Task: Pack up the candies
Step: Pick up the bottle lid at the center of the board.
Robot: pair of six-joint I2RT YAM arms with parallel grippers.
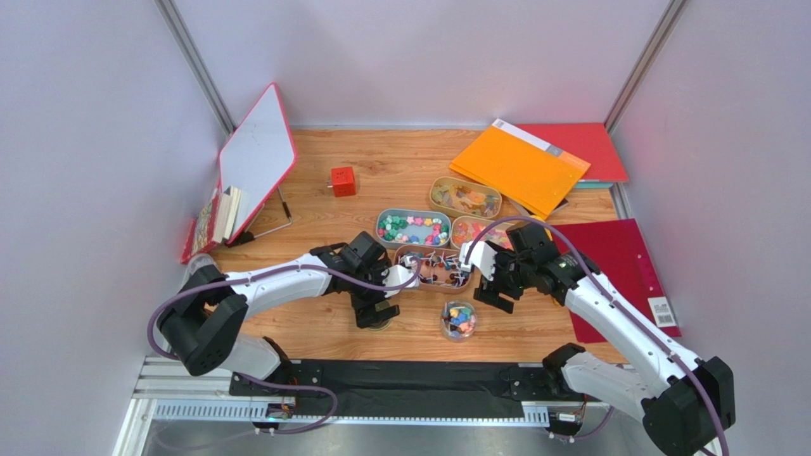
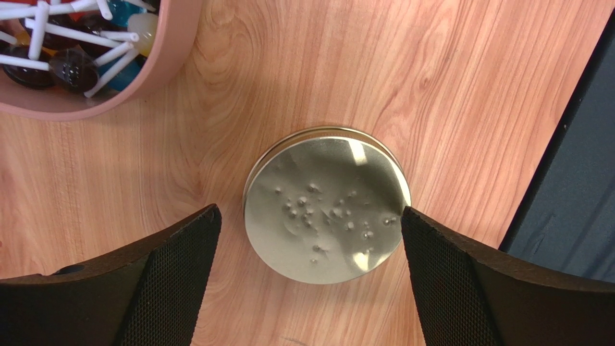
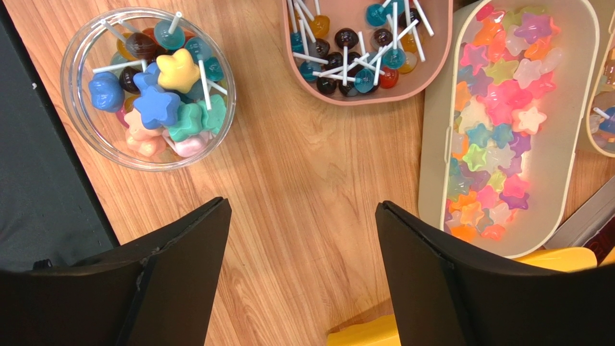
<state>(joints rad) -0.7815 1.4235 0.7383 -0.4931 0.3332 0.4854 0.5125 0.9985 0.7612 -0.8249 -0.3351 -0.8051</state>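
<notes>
Candies (image 3: pixel 155 101) heaped in the jar (image 3: pixel 72 108) near the counter's (image 2: pixel 433 86) front edge, more in the trays (image 3: pixel 433 180) behind. Left end effector (image 2: pixel 309 216), wide open and empty, straddles the lid (image 2: pixel 325 194): one finger just beside its rim, a gap at the other. It's round, so no axis to line up. Right end effector (image 3: pixel 303 209), also open and empty, hangs over bare wood beside the jar. The black mat (image 2: pixel 570 216) crowds the lid's outer side.

Four oval trays (image 1: pixel 464 180) of candies (image 1: pixel 413 228) cluster mid-surface (image 1: pixel 409 157). A small clear jar (image 1: pixel 444 321) of coloured candies stands nearer the arms. The left end effector (image 1: pixel 378 313) and right end effector (image 1: pixel 496 295) flank the nearest tray. A red cube (image 1: pixel 344 180) sits farther back.
</notes>
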